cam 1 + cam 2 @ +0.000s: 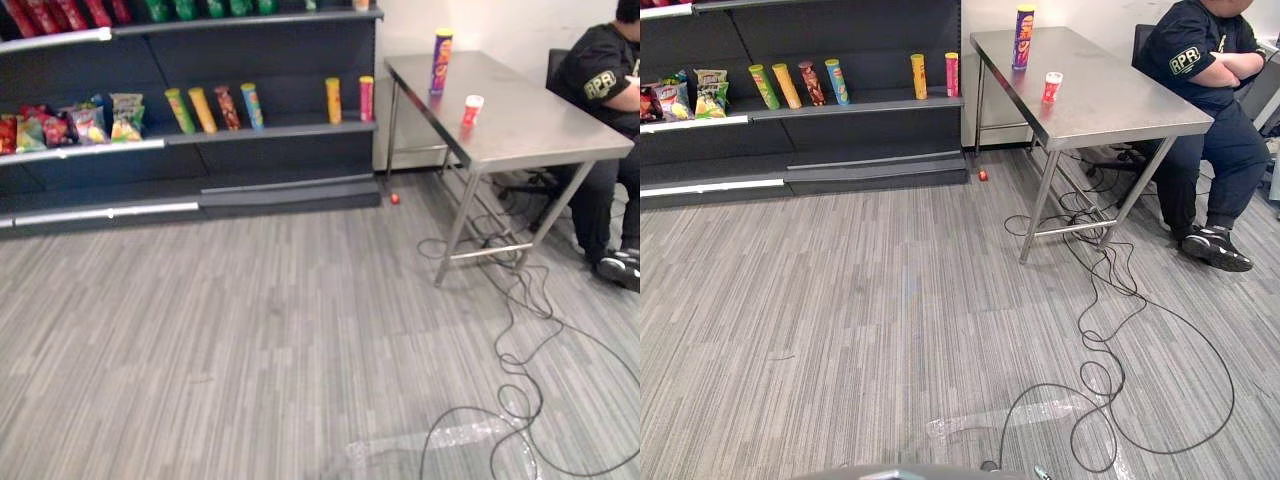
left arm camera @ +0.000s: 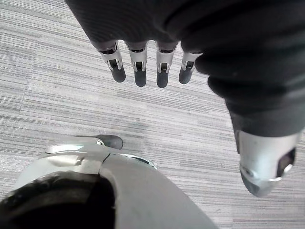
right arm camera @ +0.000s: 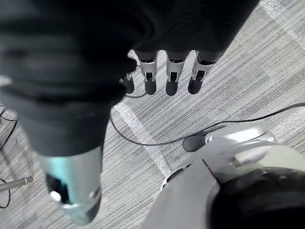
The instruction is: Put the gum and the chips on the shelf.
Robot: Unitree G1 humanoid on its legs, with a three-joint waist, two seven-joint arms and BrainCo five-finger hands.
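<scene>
A tall purple and yellow chips can (image 1: 441, 60) stands upright near the far end of the steel table (image 1: 540, 125). A small red and white gum tub (image 1: 472, 109) sits closer to me on the same table. The dark shelf unit (image 1: 250, 135) stands to the left of the table. My left hand (image 2: 139, 71) hangs over the grey floor with straight fingers and holds nothing. My right hand (image 3: 171, 78) also hangs over the floor, its fingers straight and empty. Both hands are far from the table.
Several chips cans (image 1: 210, 108) and snack bags (image 1: 70, 122) line the shelf's middle board. A small red ball (image 1: 394, 198) lies on the floor by the shelf's corner. A person (image 1: 1200, 70) in dark clothes sits behind the table's right side.
</scene>
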